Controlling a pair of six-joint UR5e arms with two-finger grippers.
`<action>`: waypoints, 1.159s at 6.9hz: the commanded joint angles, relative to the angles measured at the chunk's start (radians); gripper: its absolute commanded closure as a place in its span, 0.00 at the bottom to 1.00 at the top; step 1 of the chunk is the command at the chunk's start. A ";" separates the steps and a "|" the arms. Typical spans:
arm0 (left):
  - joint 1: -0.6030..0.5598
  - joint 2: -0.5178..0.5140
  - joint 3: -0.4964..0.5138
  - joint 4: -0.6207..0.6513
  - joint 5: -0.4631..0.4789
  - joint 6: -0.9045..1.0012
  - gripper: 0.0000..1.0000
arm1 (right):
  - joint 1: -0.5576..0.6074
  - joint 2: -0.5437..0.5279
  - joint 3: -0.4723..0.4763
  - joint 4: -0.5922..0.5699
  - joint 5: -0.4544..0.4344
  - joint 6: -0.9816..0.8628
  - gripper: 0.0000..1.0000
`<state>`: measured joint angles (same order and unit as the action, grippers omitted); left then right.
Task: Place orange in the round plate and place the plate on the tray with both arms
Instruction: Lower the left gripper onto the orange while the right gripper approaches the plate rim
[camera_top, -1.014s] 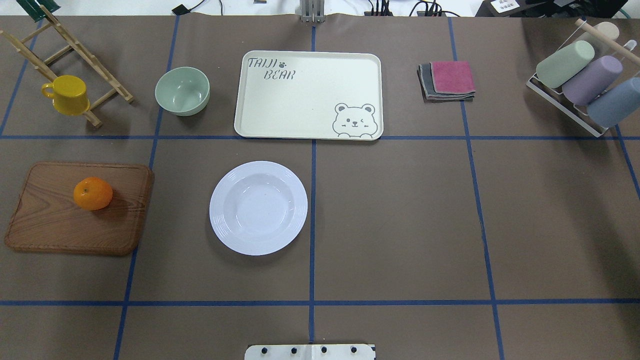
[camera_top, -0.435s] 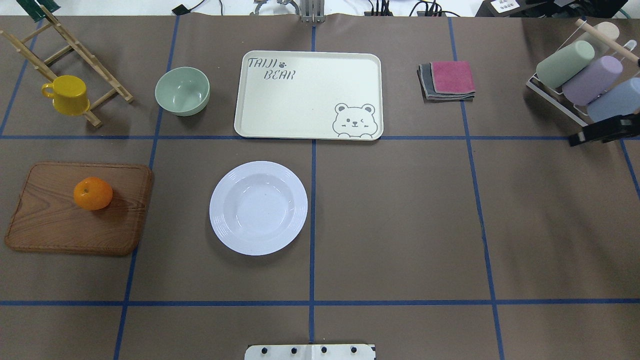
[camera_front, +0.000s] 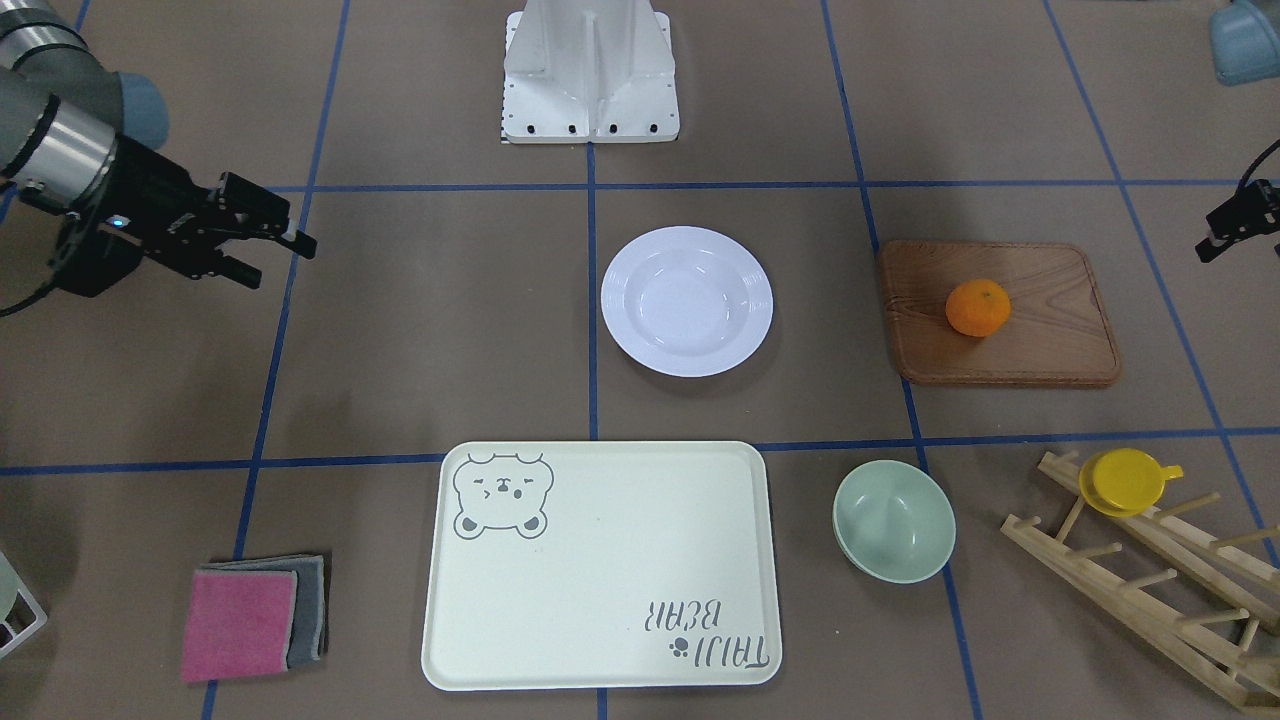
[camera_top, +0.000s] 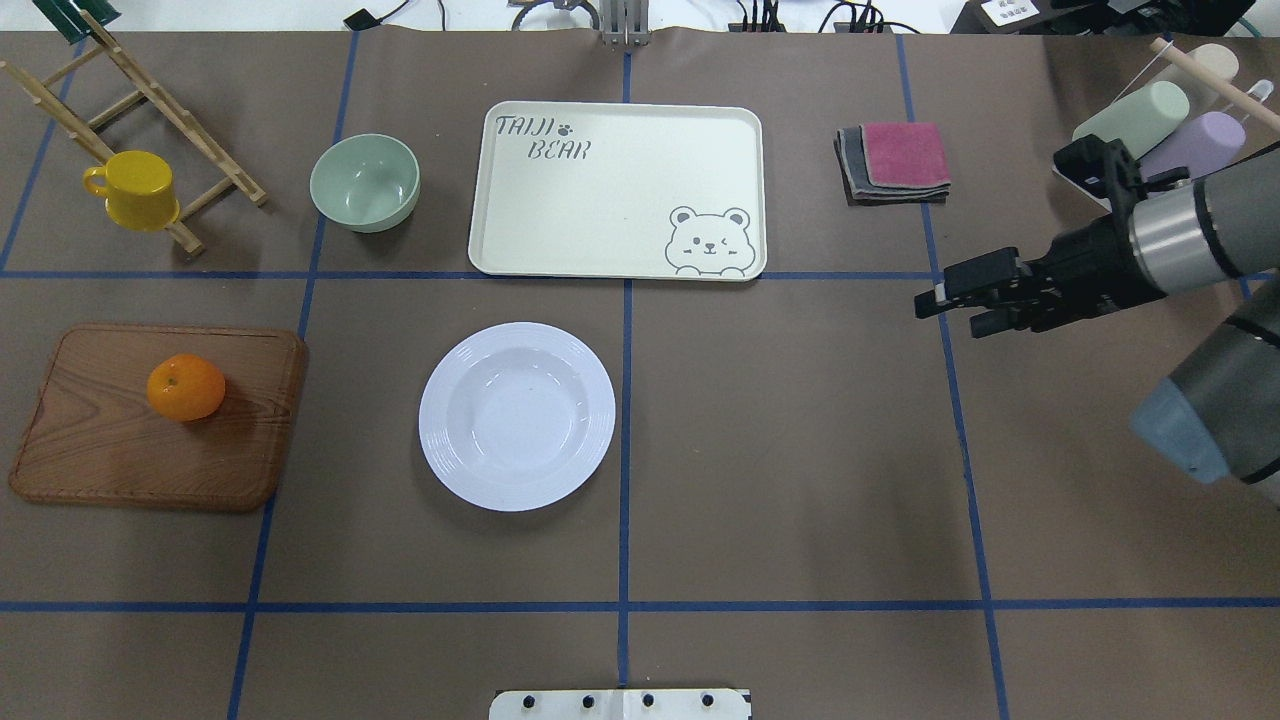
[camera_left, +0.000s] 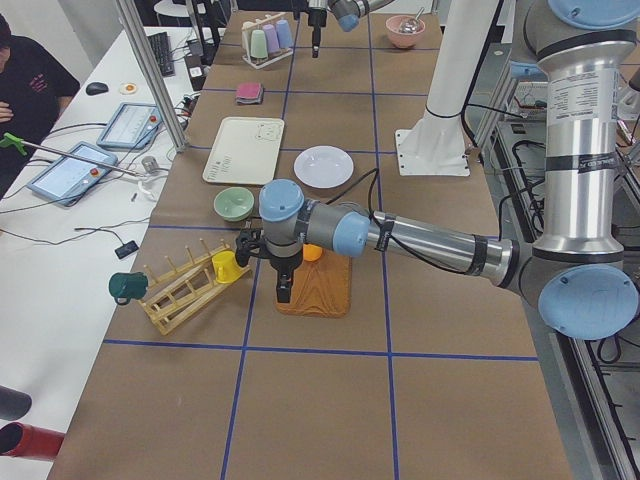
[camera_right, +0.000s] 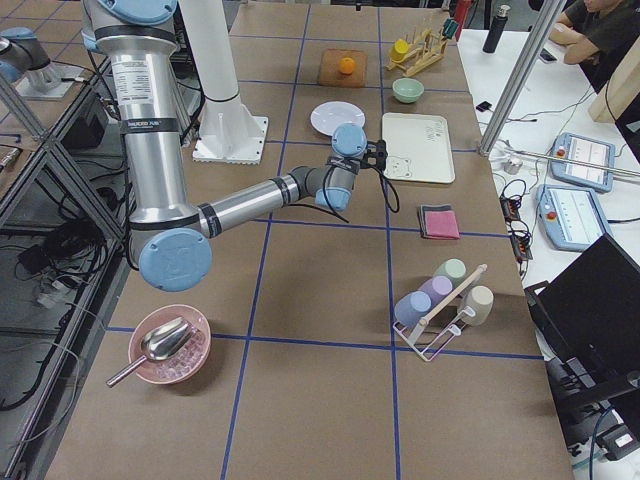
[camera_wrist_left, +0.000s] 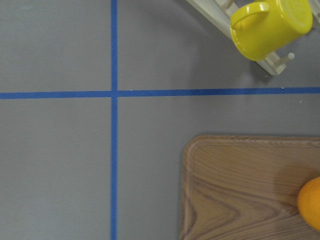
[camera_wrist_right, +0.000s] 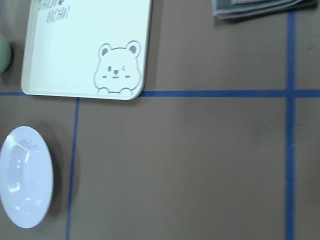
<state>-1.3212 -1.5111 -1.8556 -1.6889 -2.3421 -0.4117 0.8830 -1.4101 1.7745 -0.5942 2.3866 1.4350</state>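
The orange (camera_top: 186, 387) lies on a brown wooden board (camera_top: 150, 430) at the table's left. The white round plate (camera_top: 517, 415) stands empty near the middle, with the cream bear tray (camera_top: 617, 190) behind it, also empty. My right gripper (camera_top: 945, 312) hovers open right of the plate, pointing toward it, holding nothing. My left gripper (camera_front: 1215, 245) only shows at the front-facing view's right edge, beyond the board's outer side; it is open. The left wrist view shows the orange (camera_wrist_left: 310, 202) at its edge.
A pale green bowl (camera_top: 364, 182) sits left of the tray. A yellow cup (camera_top: 135, 190) hangs on a wooden rack (camera_top: 150, 110) at the far left. Folded cloths (camera_top: 895, 160) and a tumbler rack (camera_top: 1150, 140) stand at the back right. A person (camera_left: 25, 80) sits beside the table.
My right arm has come in from the right edge and reached leftward over the table. The orange, plate and tray have not moved.
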 joint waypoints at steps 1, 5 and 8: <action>0.117 -0.024 -0.008 -0.103 0.007 -0.209 0.03 | -0.145 0.062 -0.003 0.112 -0.175 0.273 0.00; 0.402 -0.073 -0.004 -0.242 0.182 -0.537 0.02 | -0.446 0.141 -0.013 0.231 -0.624 0.400 0.00; 0.430 -0.093 0.067 -0.264 0.193 -0.547 0.02 | -0.469 0.149 -0.015 0.221 -0.644 0.398 0.00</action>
<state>-0.9039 -1.6002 -1.8132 -1.9419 -2.1523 -0.9522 0.4270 -1.2645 1.7599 -0.3715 1.7599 1.8338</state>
